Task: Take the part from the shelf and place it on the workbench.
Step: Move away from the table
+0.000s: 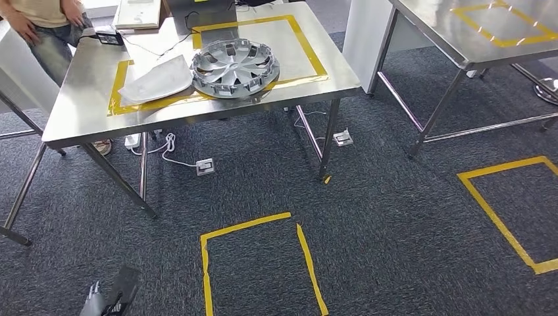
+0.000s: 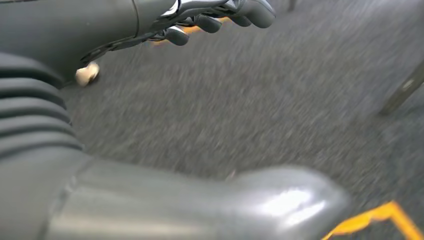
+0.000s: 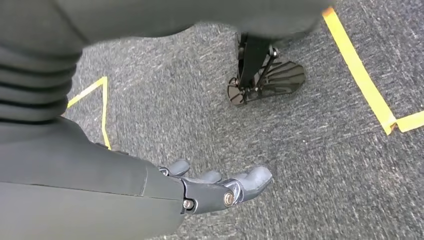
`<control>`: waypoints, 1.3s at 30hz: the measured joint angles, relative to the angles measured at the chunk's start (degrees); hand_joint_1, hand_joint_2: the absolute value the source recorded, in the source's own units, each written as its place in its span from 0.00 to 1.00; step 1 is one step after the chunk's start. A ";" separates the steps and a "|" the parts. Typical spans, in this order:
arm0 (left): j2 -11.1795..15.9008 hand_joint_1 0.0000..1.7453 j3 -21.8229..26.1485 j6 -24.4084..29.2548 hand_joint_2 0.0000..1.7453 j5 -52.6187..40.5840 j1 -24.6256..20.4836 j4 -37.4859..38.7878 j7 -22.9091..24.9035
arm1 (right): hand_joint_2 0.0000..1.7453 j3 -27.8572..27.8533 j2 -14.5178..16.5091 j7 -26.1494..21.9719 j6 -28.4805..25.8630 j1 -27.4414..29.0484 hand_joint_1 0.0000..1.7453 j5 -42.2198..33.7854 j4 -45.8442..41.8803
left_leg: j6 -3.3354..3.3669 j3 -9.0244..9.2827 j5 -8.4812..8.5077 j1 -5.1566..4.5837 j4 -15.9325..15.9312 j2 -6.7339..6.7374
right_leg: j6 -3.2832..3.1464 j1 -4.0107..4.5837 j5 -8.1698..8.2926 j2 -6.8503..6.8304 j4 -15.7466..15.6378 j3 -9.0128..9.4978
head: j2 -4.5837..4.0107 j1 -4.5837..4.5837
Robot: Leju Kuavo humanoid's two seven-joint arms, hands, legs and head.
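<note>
A silver wheel cover [image 1: 235, 67] lies on the steel workbench [image 1: 85, 115], overlapping the edge of a yellow taped rectangle. A white curved panel [image 1: 158, 80] rests beside it, to its left. My left hand [image 1: 105, 299] hangs low at the bottom left, far from the bench, above the grey carpet. In the left wrist view its dark fingers [image 2: 210, 21] are apart from the thumb and nothing is held. My right hand [image 3: 210, 187] hangs over the carpet with its fingers stretched out and nothing in it.
A person [image 1: 46, 26] stands at the bench's far left corner. A second steel table [image 1: 460, 39] stands to the right. Yellow tape squares [image 1: 256, 263] mark the carpet in front of me and at the right. A power strip and cable [image 1: 204, 166] lie under the bench.
</note>
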 joint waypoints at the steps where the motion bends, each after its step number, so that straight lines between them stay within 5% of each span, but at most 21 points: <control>1: -0.01 0.00 -0.46 -0.83 0.50 1.40 0.62 0.16 0.30 | 0.00 1.26 -0.21 0.06 -0.14 0.27 0.00 -0.93 -0.24 | 0.00 -0.01 0.00 0.00 0.01 0.00 | 0.00 0.00 0.00 0.00 0.00 0.00 | 0.00 0.00; 3: -0.02 0.00 -1.35 -2.42 1.00 4.17 1.83 0.47 0.86 | 0.00 3.75 -0.66 0.26 -0.38 0.77 0.00 -2.76 -0.73 | 0.01 -0.02 -0.01 0.00 0.02 0.00 | 0.01 0.00 0.00 0.00 0.00 -0.01 | 0.00 0.01; 27: -0.33 0.00 -12.59 -20.66 1.00 35.42 15.33 3.41 7.49 | 0.00 31.14 -5.52 1.87 -3.42 6.37 0.00 -23.59 -6.25 | 0.42 -0.10 -0.30 -0.01 0.08 -0.03 | 0.08 -0.01 -0.05 -0.03 -0.03 -0.02 | 0.00 0.00; 31: -0.40 0.00 -13.85 -23.19 0.00 39.79 16.69 3.72 8.41 | 0.00 34.30 -6.08 2.08 -3.84 7.01 0.00 -26.49 -6.85 | 0.42 -0.10 -0.30 -0.01 0.10 -0.04 | 0.09 -0.01 -0.06 -0.04 -0.03 -0.02 | 0.00 -0.01; 39: -0.45 0.00 -14.80 -23.92 0.00 40.91 17.27 4.06 8.64 | 0.00 36.59 -6.51 2.21 -4.05 7.22 0.00 -27.28 -7.17 | 0.43 -0.11 -0.29 -0.01 0.11 -0.04 | 0.10 -0.01 -0.05 -0.04 -0.03 -0.02 | 0.00 0.00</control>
